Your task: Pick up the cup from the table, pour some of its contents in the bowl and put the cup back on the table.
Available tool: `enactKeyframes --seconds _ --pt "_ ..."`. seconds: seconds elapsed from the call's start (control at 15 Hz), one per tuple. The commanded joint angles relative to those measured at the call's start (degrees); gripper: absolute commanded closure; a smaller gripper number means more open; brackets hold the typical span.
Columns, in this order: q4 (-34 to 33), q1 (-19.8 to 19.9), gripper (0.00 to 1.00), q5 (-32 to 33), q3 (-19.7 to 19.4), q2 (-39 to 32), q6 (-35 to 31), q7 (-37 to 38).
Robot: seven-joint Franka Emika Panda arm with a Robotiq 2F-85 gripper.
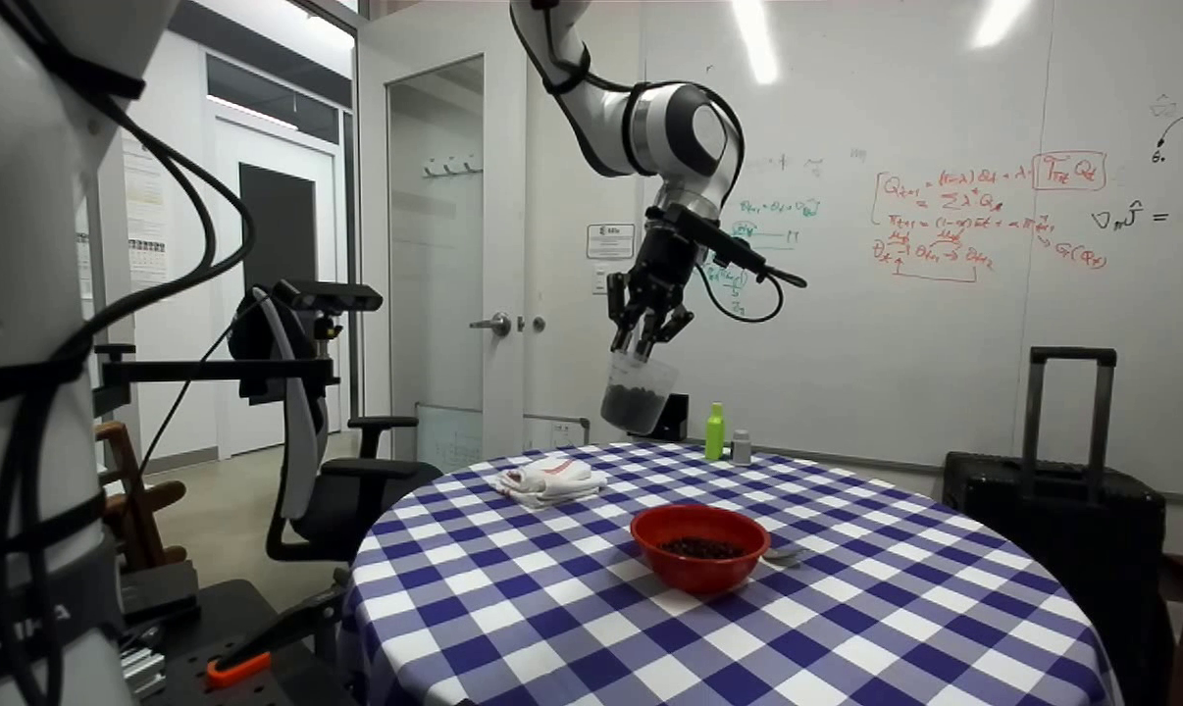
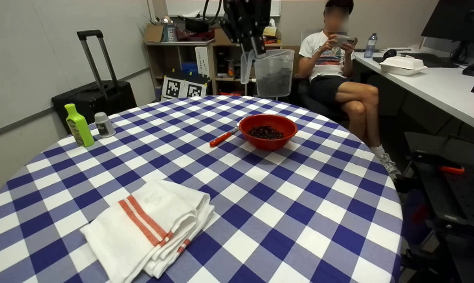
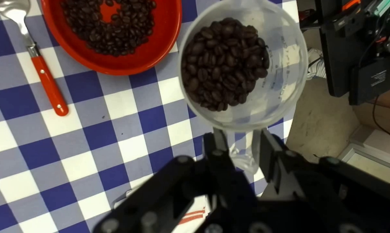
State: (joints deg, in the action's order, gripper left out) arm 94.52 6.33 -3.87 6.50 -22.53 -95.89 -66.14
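Note:
The clear plastic cup [image 1: 642, 394] hangs in the air above the table, slightly tilted, with dark coffee beans inside. It also shows in an exterior view [image 2: 274, 72] and in the wrist view [image 3: 284, 74], where the beans [image 3: 224, 64] lie toward one side. My gripper [image 3: 238, 140] is shut on the cup's handle [image 3: 245, 161]; it shows in both exterior views [image 1: 633, 345] [image 2: 254, 50]. The red bowl [image 1: 699, 577] stands on the table with beans in it, lower than the cup. In the wrist view the bowl [image 3: 164, 45] is left of the cup.
A spoon [image 3: 49, 81] with a red handle lies beside the bowl. A folded white towel [image 2: 146, 224], a green bottle [image 2: 79, 125] and a grey shaker [image 2: 104, 125] stand or lie on the checked table [image 2: 300, 220]. A person [image 2: 331, 59] sits behind the table.

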Motion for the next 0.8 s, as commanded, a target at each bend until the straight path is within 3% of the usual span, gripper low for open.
enactKeyframes --seconds 0.0,0.47,0.73 --pt "-1.1 -0.3 0.93 -0.2 -0.8 -1.7 -0.2 -3.5" --pt "-1.2 2.3 0.93 -2.2 0.1 -4.1 -5.4 -27.7" --pt "-2.3 5.1 0.93 -5.5 -0.4 -5.9 -3.8 -39.1"
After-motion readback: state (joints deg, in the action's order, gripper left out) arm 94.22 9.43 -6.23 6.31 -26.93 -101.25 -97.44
